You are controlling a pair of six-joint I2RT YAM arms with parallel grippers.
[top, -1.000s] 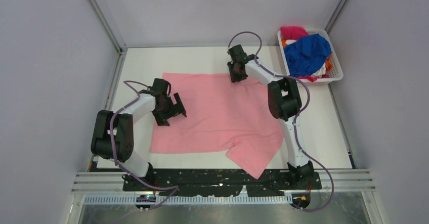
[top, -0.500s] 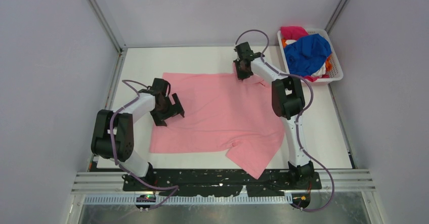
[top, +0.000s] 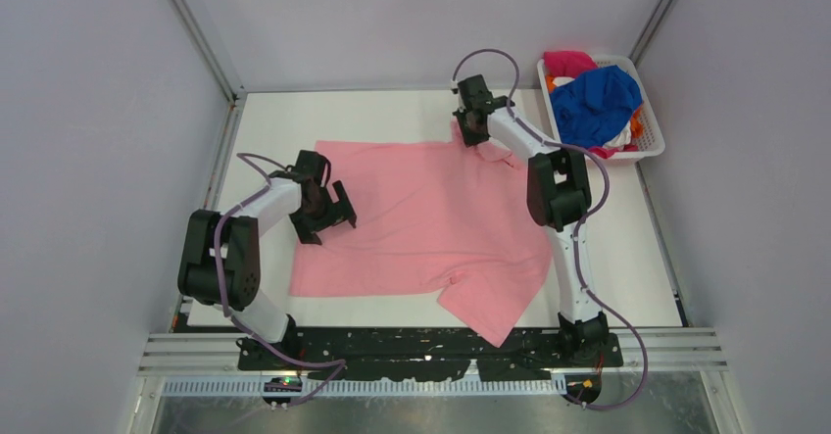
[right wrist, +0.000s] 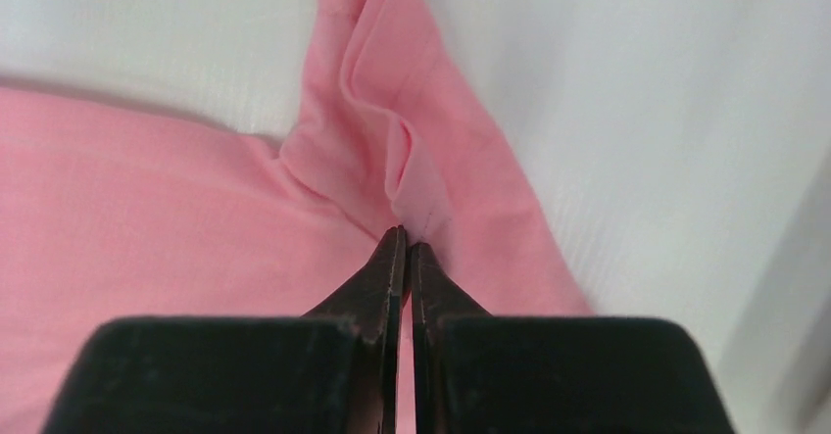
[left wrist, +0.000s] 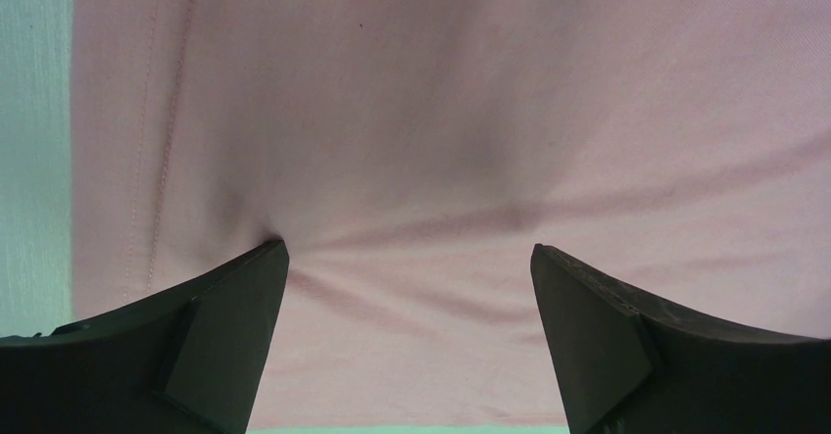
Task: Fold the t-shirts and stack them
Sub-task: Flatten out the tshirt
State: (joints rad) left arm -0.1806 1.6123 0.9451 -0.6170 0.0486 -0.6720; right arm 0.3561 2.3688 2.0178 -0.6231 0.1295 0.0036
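Though outspread, one pink t-shirt (top: 421,214); one basket (top: 655,128).

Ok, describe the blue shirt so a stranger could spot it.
At the far right corner of the table stands a white mesh basket of crumpled clothes. The royal blue t-shirt lies on top, the only blue among magenta, orange and white.

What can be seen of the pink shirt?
The pink shirt is soft, plain, light pink cloth, spread nearly flat on the white table, with faint creases. One sleeve reaches past the near edge. The open left hand rests on its left side; the right hand pinches a raised fold at its far right corner.
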